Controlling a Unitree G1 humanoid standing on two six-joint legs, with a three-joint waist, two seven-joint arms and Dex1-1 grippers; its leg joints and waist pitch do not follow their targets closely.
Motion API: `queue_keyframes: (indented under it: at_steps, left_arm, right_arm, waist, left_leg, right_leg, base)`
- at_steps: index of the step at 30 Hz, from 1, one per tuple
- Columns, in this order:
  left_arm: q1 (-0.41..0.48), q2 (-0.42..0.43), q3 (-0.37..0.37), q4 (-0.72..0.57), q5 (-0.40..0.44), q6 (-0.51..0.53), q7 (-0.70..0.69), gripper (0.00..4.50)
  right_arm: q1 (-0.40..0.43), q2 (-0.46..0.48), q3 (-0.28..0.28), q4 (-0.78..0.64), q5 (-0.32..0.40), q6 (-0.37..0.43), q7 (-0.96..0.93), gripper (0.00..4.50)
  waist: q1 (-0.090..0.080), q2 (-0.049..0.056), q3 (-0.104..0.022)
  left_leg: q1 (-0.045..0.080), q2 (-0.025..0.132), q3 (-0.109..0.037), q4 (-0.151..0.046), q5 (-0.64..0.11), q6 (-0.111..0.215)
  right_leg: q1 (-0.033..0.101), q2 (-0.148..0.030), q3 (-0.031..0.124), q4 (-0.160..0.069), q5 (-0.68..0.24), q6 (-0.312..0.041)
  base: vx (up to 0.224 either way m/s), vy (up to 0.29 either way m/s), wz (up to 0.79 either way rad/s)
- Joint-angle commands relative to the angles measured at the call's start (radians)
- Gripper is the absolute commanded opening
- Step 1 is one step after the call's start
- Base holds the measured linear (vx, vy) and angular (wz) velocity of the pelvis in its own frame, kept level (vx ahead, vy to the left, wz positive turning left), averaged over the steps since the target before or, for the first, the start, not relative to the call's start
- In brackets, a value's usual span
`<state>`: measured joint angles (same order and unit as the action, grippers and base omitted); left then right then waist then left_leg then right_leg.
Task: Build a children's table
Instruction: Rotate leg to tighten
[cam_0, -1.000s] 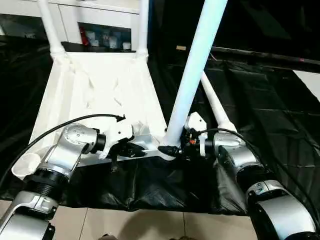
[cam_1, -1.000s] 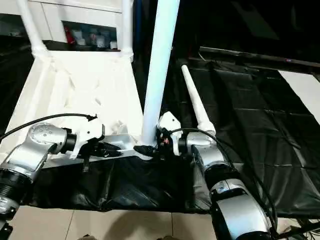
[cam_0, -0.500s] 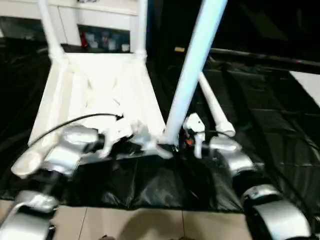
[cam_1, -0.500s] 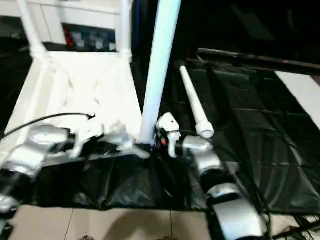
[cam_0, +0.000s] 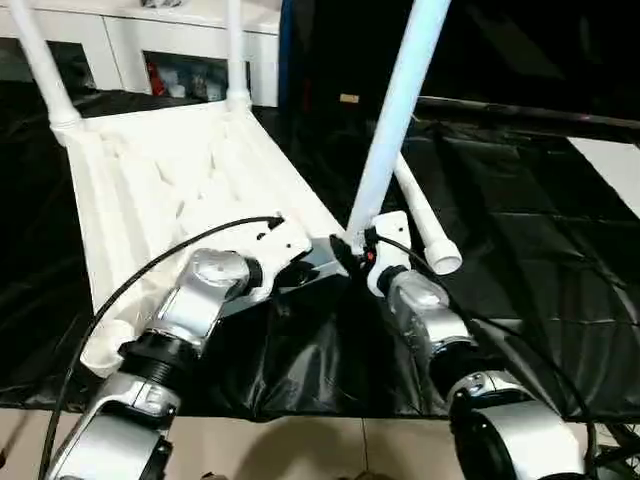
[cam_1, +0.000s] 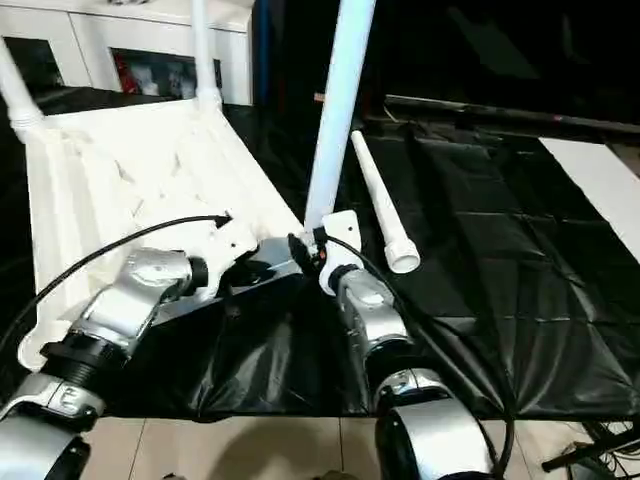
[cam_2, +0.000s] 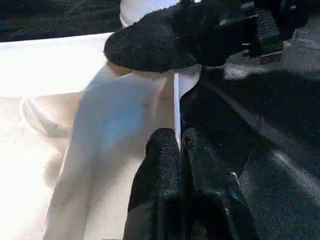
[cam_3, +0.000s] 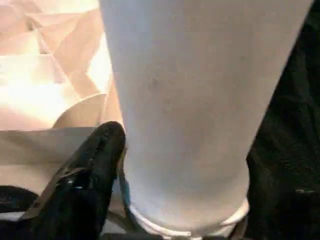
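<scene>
1. The white table top (cam_0: 190, 170) lies upside down, ribs up, on the black-covered work table (cam_0: 520, 190), with two legs (cam_0: 45, 70) standing in its far corners.
2. Left gripper (cam_2: 175, 150) is pinched tight on the thin near rim of the top.
3. Right gripper (cam_0: 350, 255) sits spread around the foot of the upright leg (cam_0: 395, 110) at the near corner socket.
4. A spare leg (cam_0: 425, 220) lies flat just beside.
</scene>
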<state>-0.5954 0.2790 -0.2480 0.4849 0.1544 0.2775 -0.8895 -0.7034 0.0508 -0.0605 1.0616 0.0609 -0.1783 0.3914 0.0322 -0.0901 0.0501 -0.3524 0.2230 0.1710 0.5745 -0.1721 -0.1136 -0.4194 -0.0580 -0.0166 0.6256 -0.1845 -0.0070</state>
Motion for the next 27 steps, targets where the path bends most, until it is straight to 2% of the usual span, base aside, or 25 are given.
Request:
queue_keyframes:
  at_steps: [1, 4, 6, 9, 10, 11, 12, 15, 17, 18, 20, 27]
  left_arm:
    - [0.023, -0.026, -0.074, -0.018, -0.025, -0.066, -0.069, 0.0]
    - [0.049, 0.036, -0.066, -0.041, -0.048, -0.101, -0.144, 0.0]
    - [0.061, 0.065, -0.065, -0.05, -0.058, -0.11, -0.185, 0.0]
    - [0.074, 0.096, -0.06, -0.06, -0.076, -0.132, -0.238, 0.0]
    - [0.081, 0.122, -0.055, -0.062, -0.091, -0.156, -0.28, 0.0]
    - [0.081, 0.123, -0.054, -0.062, -0.091, -0.157, -0.28, 0.0]
    - [0.083, 0.138, -0.049, -0.06, -0.103, -0.16, -0.313, 0.0]
    - [0.082, 0.158, -0.047, -0.054, -0.115, -0.166, -0.355, 0.0]
    - [0.081, 0.166, -0.046, -0.049, -0.12, -0.172, -0.373, 0.0]
    - [0.081, 0.185, -0.053, -0.05, -0.133, -0.182, -0.418, 0.0]
    - [0.08, 0.191, -0.058, -0.051, -0.132, -0.185, -0.426, 0.0]
    - [0.077, 0.204, -0.074, -0.042, -0.134, -0.203, -0.457, 0.0]
  right_arm:
    - [-0.007, 0.029, 0.054, -0.048, 0.002, -0.01, 0.146, 3.8]
    - [0.002, -0.047, 0.081, -0.06, -0.004, -0.007, 0.263, 4.06]
    - [0.0, -0.082, 0.099, -0.052, -0.012, -0.009, 0.319, 4.06]
    - [-0.001, -0.119, 0.117, -0.046, -0.02, -0.017, 0.401, 4.06]
    - [0.001, -0.149, 0.13, -0.05, -0.017, -0.02, 0.501, 4.06]
    - [0.001, -0.149, 0.13, -0.05, -0.017, -0.02, 0.503, 4.06]
    - [0.001, -0.17, 0.14, -0.054, -0.019, -0.023, 0.581, 4.06]
    - [-0.002, -0.192, 0.155, -0.056, -0.024, -0.025, 0.666, 4.06]
    - [-0.005, -0.2, 0.161, -0.054, -0.026, -0.029, 0.695, 3.81]
    - [-0.015, -0.212, 0.169, -0.053, -0.011, -0.023, 0.738, 3.69]
    - [-0.019, -0.213, 0.172, -0.051, -0.009, -0.022, 0.751, 3.6]
    - [-0.031, -0.213, 0.18, -0.037, -0.013, -0.022, 0.8, 2.97]
  waist:
    - [0.002, 0.015, -0.06]
    - [0.003, 0.017, -0.063]
    - [0.004, 0.018, -0.063]
    - [0.003, 0.018, -0.06]
    - [0.003, 0.017, -0.06]
    - [0.003, 0.017, -0.06]
    - [0.005, 0.017, -0.06]
    - [0.007, 0.019, -0.058]
    - [0.01, 0.018, -0.059]
    - [0.011, 0.012, -0.06]
    - [0.013, 0.015, -0.06]
    - [0.021, 0.012, -0.059]
  left_leg:
    - [-0.005, -0.001, 0.009, -0.064, -0.269, 0.019]
    - [-0.006, 0.002, 0.011, -0.061, -0.229, 0.039]
    - [-0.006, 0.002, 0.013, -0.06, -0.196, 0.049]
    - [-0.004, 0.003, 0.015, -0.061, -0.216, 0.048]
    - [-0.003, 0.003, 0.014, -0.06, -0.223, 0.046]
    - [-0.004, 0.004, 0.013, -0.061, -0.239, 0.046]
    - [-0.001, 0.005, 0.014, -0.061, -0.245, 0.043]
    - [0.001, 0.006, 0.013, -0.062, -0.253, 0.041]
    - [0.001, 0.006, 0.013, -0.062, -0.242, 0.039]
    - [0.001, 0.006, 0.013, -0.061, -0.237, 0.042]
    - [0.002, 0.007, 0.013, -0.062, -0.225, 0.042]
    - [0.002, 0.007, 0.014, -0.062, -0.22, 0.035]
  right_leg:
    - [0.046, -0.048, 0.026, -0.08, -0.215, -0.175]
    - [0.05, -0.049, 0.026, -0.074, -0.143, -0.203]
    - [0.052, -0.049, 0.026, -0.068, -0.086, -0.229]
    - [0.051, -0.048, 0.025, -0.071, -0.106, -0.238]
    - [0.051, -0.049, 0.025, -0.071, -0.118, -0.238]
    - [0.052, -0.05, 0.025, -0.073, -0.144, -0.235]
    - [0.05, -0.05, 0.026, -0.074, -0.156, -0.235]
    - [0.048, -0.05, 0.025, -0.074, -0.165, -0.237]
    - [0.05, -0.051, 0.025, -0.072, -0.156, -0.238]
    - [0.05, -0.051, 0.025, -0.07, -0.156, -0.239]
    - [0.05, -0.051, 0.025, -0.069, -0.144, -0.242]
    - [0.051, -0.053, 0.024, -0.068, -0.153, -0.236]
  base:
    - [0.0, 0.0, 0.0]
    - [0.0, 0.0, 0.0]
    - [0.0, 0.0, 0.0]
    - [0.0, 0.0, 0.0]
    - [0.0, 0.0, 0.0]
    - [0.0, 0.0, 0.0]
    - [0.0, 0.0, 0.0]
    - [0.0, 0.0, 0.0]
    - [0.0, 0.0, 0.0]
    - [0.0, 0.0, 0.0]
    - [0.0, 0.0, 0.0]
    - [0.0, 0.0, 0.0]
